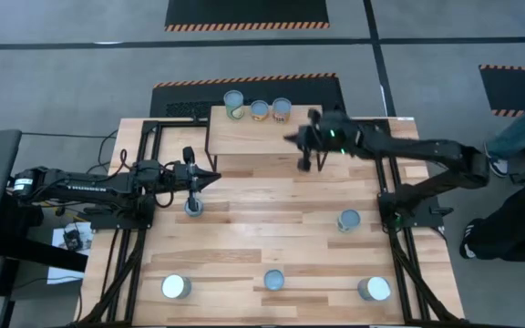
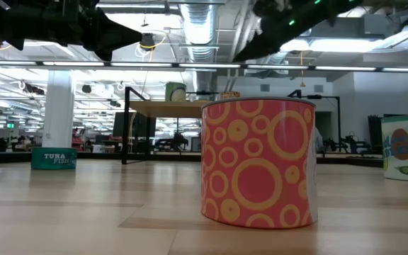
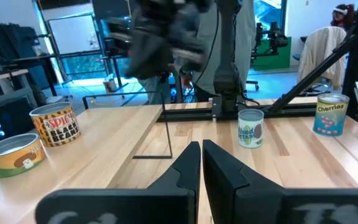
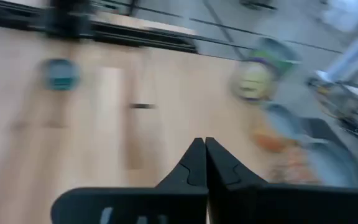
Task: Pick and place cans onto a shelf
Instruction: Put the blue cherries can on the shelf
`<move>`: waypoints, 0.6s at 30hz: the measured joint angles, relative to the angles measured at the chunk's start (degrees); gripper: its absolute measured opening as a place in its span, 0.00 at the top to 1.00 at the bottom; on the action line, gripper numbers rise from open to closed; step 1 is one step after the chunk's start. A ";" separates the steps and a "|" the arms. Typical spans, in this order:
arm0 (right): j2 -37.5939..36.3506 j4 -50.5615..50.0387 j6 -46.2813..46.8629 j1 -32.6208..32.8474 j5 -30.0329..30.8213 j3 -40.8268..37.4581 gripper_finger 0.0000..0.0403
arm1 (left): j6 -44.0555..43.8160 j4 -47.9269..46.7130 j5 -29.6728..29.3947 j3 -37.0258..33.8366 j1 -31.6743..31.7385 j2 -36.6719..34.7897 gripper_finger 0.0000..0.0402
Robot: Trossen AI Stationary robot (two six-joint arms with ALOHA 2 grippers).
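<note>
Nearest: one orange metal can with yellow rings (image 2: 258, 164), unplaced on the plank surface (image 1: 272, 228). Three cans (image 1: 259, 110) line the back edge of the small light-wood shelf (image 1: 244, 137), leaving room in front. Left hand (image 1: 210, 178), fingers together, empty, beside a tuna can (image 1: 193, 208). Right hand (image 1: 292, 139), fingers together, empty, at the shelf's right end.

The nearest can (image 2: 258, 162) is coral red with a pattern of yellow-orange rings. The low can (image 2: 54, 158) far across the table is teal with white lettering. At the edge, another can (image 2: 407, 147) is pale with an orange carrot and green peas. The can (image 3: 329, 114) marked cherries is blue with white lettering; the one (image 3: 250, 128) near it has a green and white label. The spicy black beans can (image 3: 56, 125) is orange-brown. The table (image 1: 290, 228) is light striped wood.
</note>
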 joint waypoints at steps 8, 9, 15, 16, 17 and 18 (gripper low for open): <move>-5.88 -2.89 6.18 21.23 12.64 -3.27 0.98 | 1.09 0.11 0.02 0.00 0.00 0.00 0.98; -5.92 -3.46 7.15 23.79 13.92 -3.27 0.98 | 1.04 0.09 0.02 0.00 0.00 0.00 0.98; -4.98 -6.81 17.70 36.56 19.67 -3.26 0.97 | 0.33 0.00 0.15 0.00 0.00 0.00 0.98; -4.41 -7.37 20.36 38.36 20.49 -3.21 0.97 | 0.35 -0.08 0.17 0.00 0.00 0.00 0.98; -3.94 -9.00 23.03 40.35 21.54 -3.26 0.97 | 0.35 -0.17 0.17 0.00 0.00 0.00 0.98; -3.56 -10.63 25.62 42.34 22.91 -3.35 0.97 | 0.34 -0.15 0.18 0.00 0.00 0.00 0.98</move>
